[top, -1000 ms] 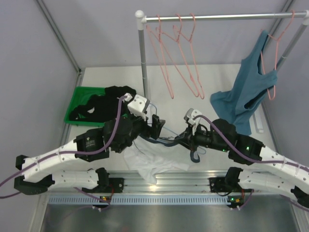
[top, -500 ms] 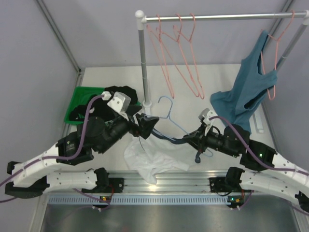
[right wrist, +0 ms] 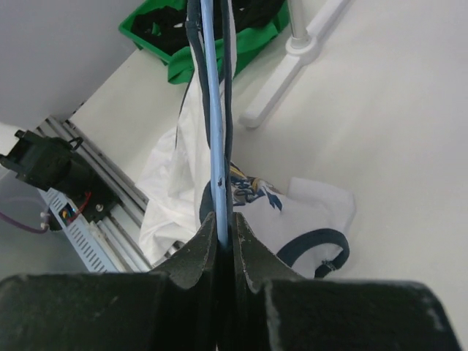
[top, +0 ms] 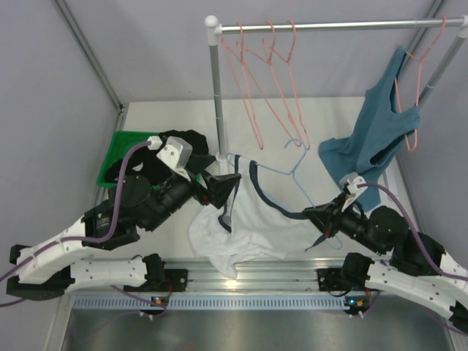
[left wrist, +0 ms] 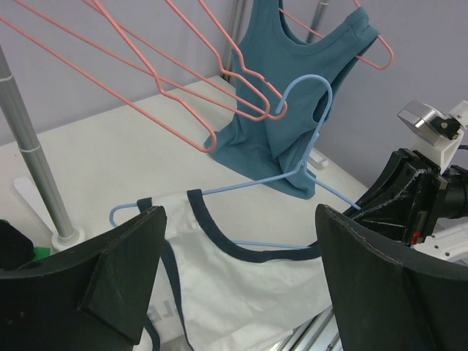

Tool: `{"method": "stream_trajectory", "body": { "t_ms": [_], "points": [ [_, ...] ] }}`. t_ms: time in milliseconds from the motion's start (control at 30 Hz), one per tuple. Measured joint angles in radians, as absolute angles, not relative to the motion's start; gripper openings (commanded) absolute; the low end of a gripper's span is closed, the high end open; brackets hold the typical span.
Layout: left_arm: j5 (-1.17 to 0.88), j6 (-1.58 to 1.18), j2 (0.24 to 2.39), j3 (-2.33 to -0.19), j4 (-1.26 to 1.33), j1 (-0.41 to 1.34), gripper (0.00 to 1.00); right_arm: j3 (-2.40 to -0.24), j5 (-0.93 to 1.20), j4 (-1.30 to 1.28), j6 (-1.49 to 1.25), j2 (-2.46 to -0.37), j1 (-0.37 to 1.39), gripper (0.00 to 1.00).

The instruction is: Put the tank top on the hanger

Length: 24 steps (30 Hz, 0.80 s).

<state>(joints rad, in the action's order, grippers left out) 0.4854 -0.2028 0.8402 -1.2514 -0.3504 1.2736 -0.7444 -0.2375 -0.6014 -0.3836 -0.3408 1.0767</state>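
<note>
In the left wrist view the pink hangers (left wrist: 207, 144) run off the top and left edges. The teal top (left wrist: 267, 44) is cut at the top, and the left pincer's (left wrist: 240, 216) fingers (left wrist: 117, 278) cover the near part of the tank top (left wrist: 241, 285). From the right wrist the hanger (right wrist: 213, 110) shows edge-on, its far end past the top edge. The tank top's print (right wrist: 245, 191) is too small to read. From above, the right arm (top: 409, 278) leaves the frame at the near right.
</note>
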Motion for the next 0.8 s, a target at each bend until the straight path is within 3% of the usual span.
{"method": "stream_trajectory", "body": {
  "t_ms": [800],
  "points": [
    [0.46,-0.187,0.823,-1.248,-0.338,1.274,0.88,-0.815,-0.624,-0.875,-0.629,-0.261,1.076,0.0]
  ]
}}
